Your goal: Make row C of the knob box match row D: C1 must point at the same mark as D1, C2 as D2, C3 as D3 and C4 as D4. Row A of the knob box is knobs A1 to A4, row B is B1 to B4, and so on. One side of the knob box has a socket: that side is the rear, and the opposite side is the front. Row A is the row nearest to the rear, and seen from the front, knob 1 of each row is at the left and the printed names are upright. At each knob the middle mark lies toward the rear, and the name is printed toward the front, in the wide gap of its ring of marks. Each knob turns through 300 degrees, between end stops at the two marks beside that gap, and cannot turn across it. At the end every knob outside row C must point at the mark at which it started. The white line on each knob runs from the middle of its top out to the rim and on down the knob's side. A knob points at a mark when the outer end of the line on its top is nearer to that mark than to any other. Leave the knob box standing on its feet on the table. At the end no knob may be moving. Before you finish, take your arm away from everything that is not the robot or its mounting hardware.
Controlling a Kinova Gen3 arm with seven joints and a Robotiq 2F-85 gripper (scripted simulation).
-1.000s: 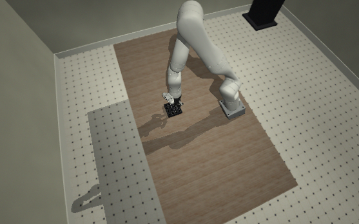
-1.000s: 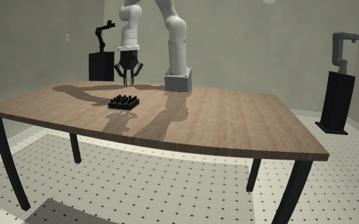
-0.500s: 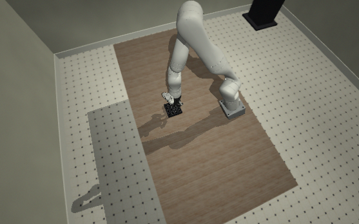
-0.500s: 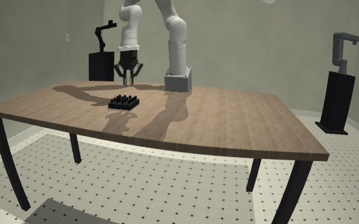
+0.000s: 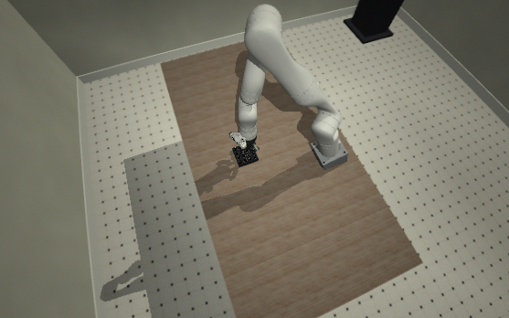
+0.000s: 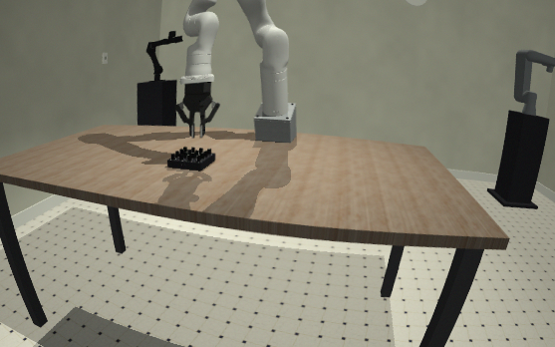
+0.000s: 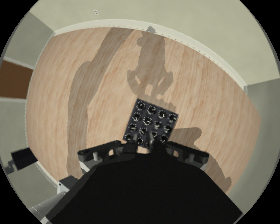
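The black knob box [image 5: 247,164] [image 6: 184,165] [image 7: 144,113] stands on the table, its short knobs upright in a four-by-four grid. It lies slightly turned in the wrist view. Its lines, marks and printed names are too small to read, and I cannot tell which side has the socket. My gripper [image 6: 196,137] [image 7: 143,139] points down with a narrow gap between its fingers and nothing between them. The fingertips are above the box and clear of the knobs. In the wrist view they overlap the box's near edge and partly hide the nearest knobs.
The wooden table [image 5: 314,238] [image 6: 348,189] carries the box and the arm's grey base [image 5: 334,160] [image 6: 275,129], which stands to the right of the box in the top and exterior views. Shadows of the arm and gripper fall near the box. Black pedestals [image 6: 156,102] [image 6: 522,155] stand beyond the table.
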